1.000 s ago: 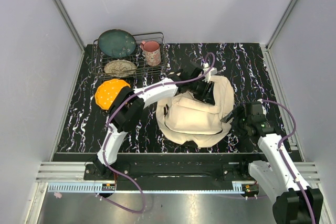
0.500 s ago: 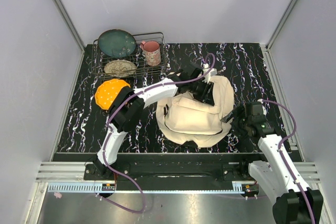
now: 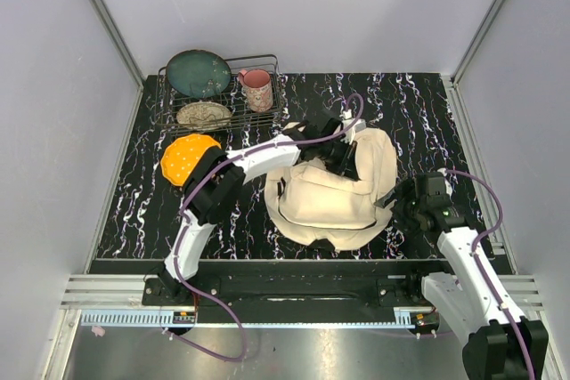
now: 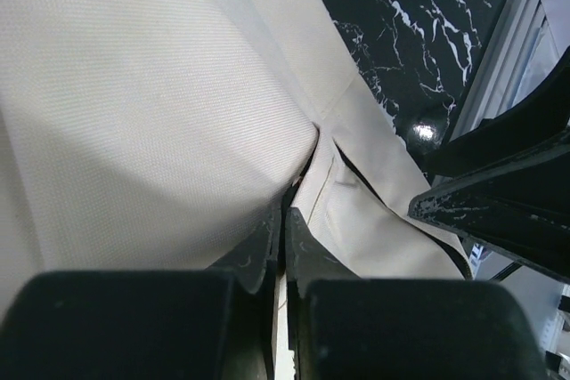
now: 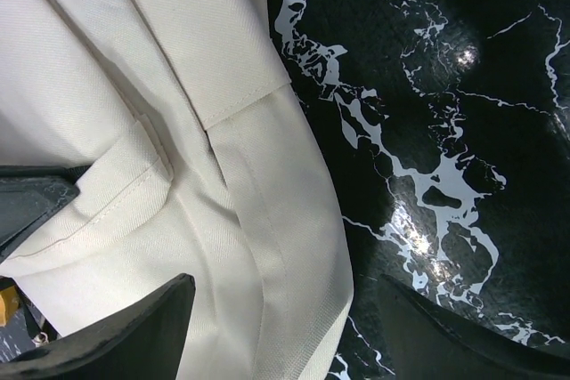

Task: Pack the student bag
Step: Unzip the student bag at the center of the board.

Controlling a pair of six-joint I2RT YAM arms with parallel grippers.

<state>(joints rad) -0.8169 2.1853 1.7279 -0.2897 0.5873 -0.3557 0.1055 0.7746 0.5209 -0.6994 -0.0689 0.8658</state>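
Observation:
The cream student bag (image 3: 325,198) lies on the black marbled table, right of centre. My left gripper (image 3: 343,159) reaches over the bag's far side and is shut, with a thin fold of cream fabric (image 4: 278,327) pinched between its fingertips (image 4: 267,238). The left wrist view is filled with the bag's canvas (image 4: 160,113). My right gripper (image 3: 393,201) sits at the bag's right edge, open. In the right wrist view its fingers straddle the bag's hem (image 5: 294,246), with canvas (image 5: 134,60) on the left and table on the right.
A wire rack (image 3: 165,117) at the back left holds a teal plate (image 3: 198,73), a pink mug (image 3: 258,91) and a greyish bowl (image 3: 204,114). An orange dotted object (image 3: 187,157) lies in front of the rack. Bare table (image 3: 427,113) shows beyond the bag.
My left gripper has closed on the bag's fabric and shifted slightly left. The right arm has stayed where it was.

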